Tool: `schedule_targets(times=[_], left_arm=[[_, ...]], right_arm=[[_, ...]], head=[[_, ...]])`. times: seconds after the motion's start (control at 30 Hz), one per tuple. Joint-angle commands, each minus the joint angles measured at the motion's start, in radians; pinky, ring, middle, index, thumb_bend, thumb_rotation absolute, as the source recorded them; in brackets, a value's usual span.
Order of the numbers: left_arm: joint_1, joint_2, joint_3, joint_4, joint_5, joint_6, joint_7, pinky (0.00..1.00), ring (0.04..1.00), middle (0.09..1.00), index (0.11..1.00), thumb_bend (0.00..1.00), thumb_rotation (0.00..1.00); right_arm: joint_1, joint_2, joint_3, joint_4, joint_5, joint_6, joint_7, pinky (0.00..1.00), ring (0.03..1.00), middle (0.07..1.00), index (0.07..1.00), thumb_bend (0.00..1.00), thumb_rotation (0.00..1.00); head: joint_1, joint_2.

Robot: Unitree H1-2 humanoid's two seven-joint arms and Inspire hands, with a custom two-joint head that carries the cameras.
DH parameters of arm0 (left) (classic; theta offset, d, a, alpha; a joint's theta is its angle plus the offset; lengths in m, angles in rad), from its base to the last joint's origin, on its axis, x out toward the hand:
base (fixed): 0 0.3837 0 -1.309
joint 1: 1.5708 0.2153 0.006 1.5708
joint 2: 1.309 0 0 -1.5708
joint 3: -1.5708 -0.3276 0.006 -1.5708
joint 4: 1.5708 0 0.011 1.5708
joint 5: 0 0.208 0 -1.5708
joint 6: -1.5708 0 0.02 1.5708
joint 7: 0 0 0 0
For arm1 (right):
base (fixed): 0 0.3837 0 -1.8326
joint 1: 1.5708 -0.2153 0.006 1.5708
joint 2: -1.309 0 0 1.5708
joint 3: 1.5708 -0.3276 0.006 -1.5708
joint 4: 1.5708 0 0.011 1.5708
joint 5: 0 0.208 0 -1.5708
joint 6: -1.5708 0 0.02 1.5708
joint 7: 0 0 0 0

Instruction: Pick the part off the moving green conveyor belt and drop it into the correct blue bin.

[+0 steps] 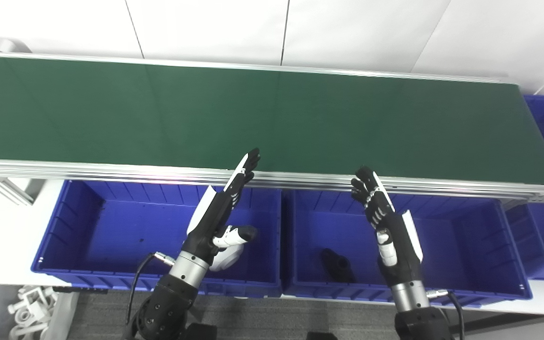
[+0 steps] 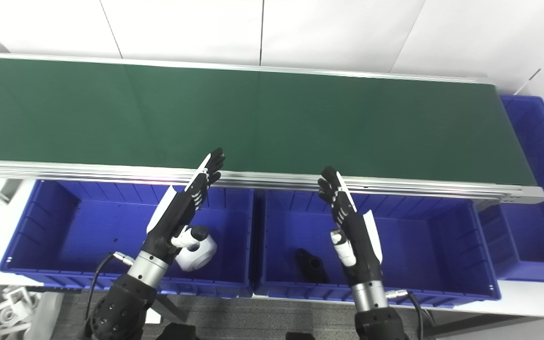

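Hovering open-fingered: left hand [image 1: 220,212], right hand [image 1: 385,222]; three blue bins [image 1: 83,222], one perhaps black part [image 1: 337,264].

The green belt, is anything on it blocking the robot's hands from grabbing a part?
Nothing visible blocks them. The green belt shows no part, and the left hand and right hand hover open over the blue bins.

Plain green conveyor belt [image 1: 272,118]; solid blue bins [image 1: 78,226]; black part [image 1: 337,264].
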Motion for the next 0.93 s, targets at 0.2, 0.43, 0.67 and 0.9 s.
schedule_targets(times=[0.2,0.43,0.67,0.9], left_arm=[[-0.008,0.003,-0.004,0.117,-0.003,-0.143,0.019,0.96,1.000,1.000,1.000,1.00,0.89],[-0.023,0.014,-0.016,0.144,-0.003,-0.147,0.035,0.93,1.000,1.000,1.000,1.00,0.88],[-0.016,0.022,-0.017,0.128,-0.015,-0.147,0.032,0.95,1.000,1.000,0.988,1.00,0.85],[0.007,0.033,-0.001,0.039,-0.015,-0.105,0.010,0.96,1.000,1.000,1.000,1.00,0.88]], right_arm=[[-0.018,0.000,-0.004,0.090,0.030,-0.121,0.023,0.85,0.905,0.932,0.944,1.00,0.99],[-0.029,0.003,-0.005,0.112,0.017,-0.121,0.020,0.83,0.894,0.921,0.935,1.00,1.00],[-0.026,0.006,0.003,0.102,0.023,-0.120,0.034,0.85,0.910,0.930,0.935,1.00,0.98],[-0.013,0.021,0.014,0.034,0.000,-0.096,0.022,0.86,0.900,0.923,0.929,1.00,0.97]], head=[[0.013,-0.126],[0.000,-0.135],[-0.032,-0.094],[-0.101,0.050]])
